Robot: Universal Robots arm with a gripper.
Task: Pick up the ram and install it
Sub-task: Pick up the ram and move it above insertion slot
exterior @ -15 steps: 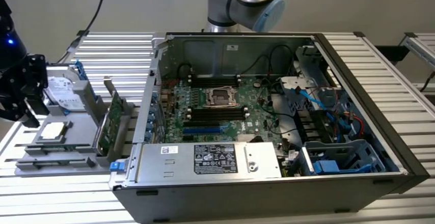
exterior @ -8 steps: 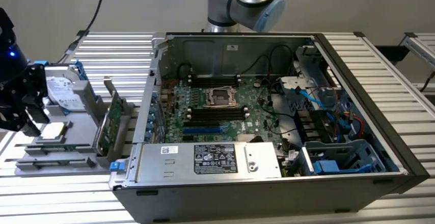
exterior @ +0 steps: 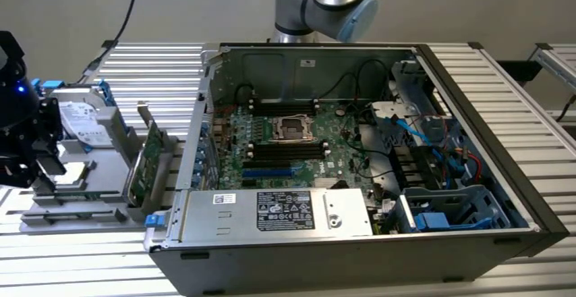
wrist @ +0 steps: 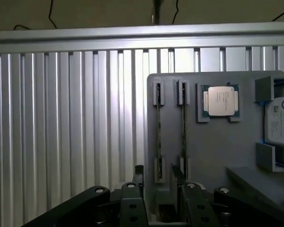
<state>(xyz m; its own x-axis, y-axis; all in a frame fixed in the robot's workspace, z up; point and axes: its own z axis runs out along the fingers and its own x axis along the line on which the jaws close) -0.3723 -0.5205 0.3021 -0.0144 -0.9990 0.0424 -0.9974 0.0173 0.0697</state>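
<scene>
Near the bench-side edge of the grey tray (wrist: 217, 151), the ram (wrist: 158, 127) stood on edge in its slot, its long axis running straight away from my pincer (wrist: 157, 174), which hung spread over its near end, gripping nothing.

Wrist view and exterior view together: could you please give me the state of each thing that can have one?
gripper: open, holding nothing.
ram: two sticks, on edge in the gray holder slots, not picked up.
CPU: lying flat in the holder.
hard drive: resting in the holder.
expansion card: upright in the holder.
computer case: side open, motherboard exposed.
</scene>
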